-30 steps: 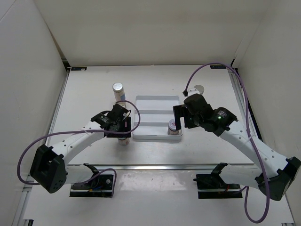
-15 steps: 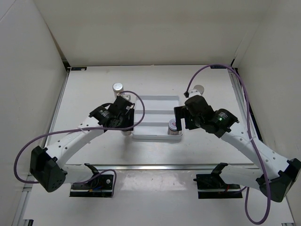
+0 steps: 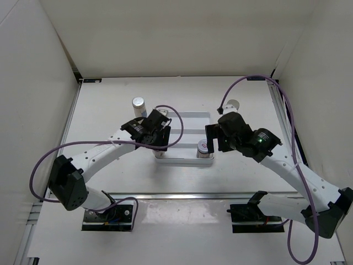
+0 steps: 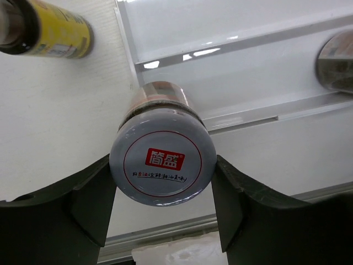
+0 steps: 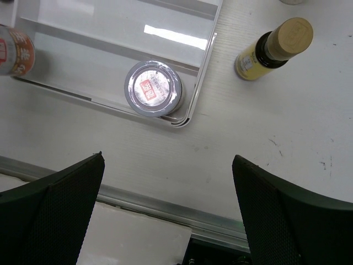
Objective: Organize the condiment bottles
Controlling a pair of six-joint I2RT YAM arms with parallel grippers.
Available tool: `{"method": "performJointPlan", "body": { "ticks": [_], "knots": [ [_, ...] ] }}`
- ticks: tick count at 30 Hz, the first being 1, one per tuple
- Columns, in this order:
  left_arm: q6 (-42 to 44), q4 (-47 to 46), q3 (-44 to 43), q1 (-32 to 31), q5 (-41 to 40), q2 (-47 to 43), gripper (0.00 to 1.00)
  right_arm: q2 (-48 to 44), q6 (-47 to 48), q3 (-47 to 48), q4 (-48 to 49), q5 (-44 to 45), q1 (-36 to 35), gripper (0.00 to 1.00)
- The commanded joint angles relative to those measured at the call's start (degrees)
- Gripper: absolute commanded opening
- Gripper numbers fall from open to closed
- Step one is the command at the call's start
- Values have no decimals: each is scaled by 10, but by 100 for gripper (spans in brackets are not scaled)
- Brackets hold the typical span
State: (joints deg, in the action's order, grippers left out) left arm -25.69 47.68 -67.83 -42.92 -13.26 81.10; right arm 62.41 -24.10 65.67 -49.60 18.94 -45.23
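My left gripper (image 3: 157, 132) is shut on a short silver-lidded jar (image 4: 161, 165) and holds it over the near left corner of the grey tray (image 3: 185, 114). A second silver-lidded jar (image 3: 203, 148) stands in the tray's near right corner and also shows in the right wrist view (image 5: 153, 88). My right gripper (image 5: 168, 160) is open and empty, just near and right of that jar. A slim amber bottle (image 4: 49, 33) lies left of the tray. Another amber bottle (image 5: 274, 47) stands right of it. A tall white bottle (image 3: 138, 104) stands at the far left of the tray.
The tray (image 4: 242, 41) has long compartments split by low dividers. A silver cap (image 3: 234, 104) shows behind the right arm. White walls close in the table on three sides. A metal rail (image 5: 165, 201) runs along the near edge.
My left gripper has carried the jar rightward and away from me, from beside the tray to over its near left corner. The right arm has barely moved.
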Motion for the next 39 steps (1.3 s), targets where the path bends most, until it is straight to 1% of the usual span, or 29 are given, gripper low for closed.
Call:
{"method": "performJointPlan", "body": {
  "ticks": [1,4,11,16,18,19,21,25,26,29,31,34,35,36,37,38,39],
  "knots": [
    [23,-74,7,-3,18,-15,43,-24,-10,-1,-6,17,-1,100],
    [35,-98,26,-3,34,-3,45,-24,-10,-6,-11,22,-1,100],
    [40,-128,32,-3,85,15,46,-29,-15,-12,-11,28,-1,100],
    [40,-128,32,-3,85,32,47,-29,-15,-12,-16,28,-1,100],
    [35,-128,38,-3,80,38,51,-34,-15,-12,-16,33,4,100],
    [35,-128,38,-3,73,38,58,-34,-15,-12,-16,33,4,100],
    [28,-128,38,-3,73,44,64,-34,-15,-17,-16,39,4,100],
    [23,-122,38,-3,73,57,85,-34,-27,-17,-16,52,4,100],
    [23,-122,38,-3,73,57,100,-34,-34,-17,-16,60,4,100],
    [18,-109,20,-3,58,42,100,-34,-51,-17,-16,78,4,100],
    [24,-101,2,-3,53,19,100,-34,-61,-11,-29,108,4,100],
    [49,-68,-61,-3,32,-19,100,-34,-61,-5,-35,130,4,100],
    [68,-59,-89,-3,18,-33,100,-34,-61,-5,-42,144,10,100],
    [78,-53,-95,-3,-2,-51,100,-34,-54,-5,-42,150,10,100],
    [87,-53,-95,-3,-52,-73,100,-34,-54,2,-56,155,17,100],
    [95,-53,-83,-3,-85,-123,100,-29,-47,7,-56,155,33,100],
    [95,-53,-70,-3,-120,-151,100,-29,-42,7,-62,155,43,100]
  ]
}}
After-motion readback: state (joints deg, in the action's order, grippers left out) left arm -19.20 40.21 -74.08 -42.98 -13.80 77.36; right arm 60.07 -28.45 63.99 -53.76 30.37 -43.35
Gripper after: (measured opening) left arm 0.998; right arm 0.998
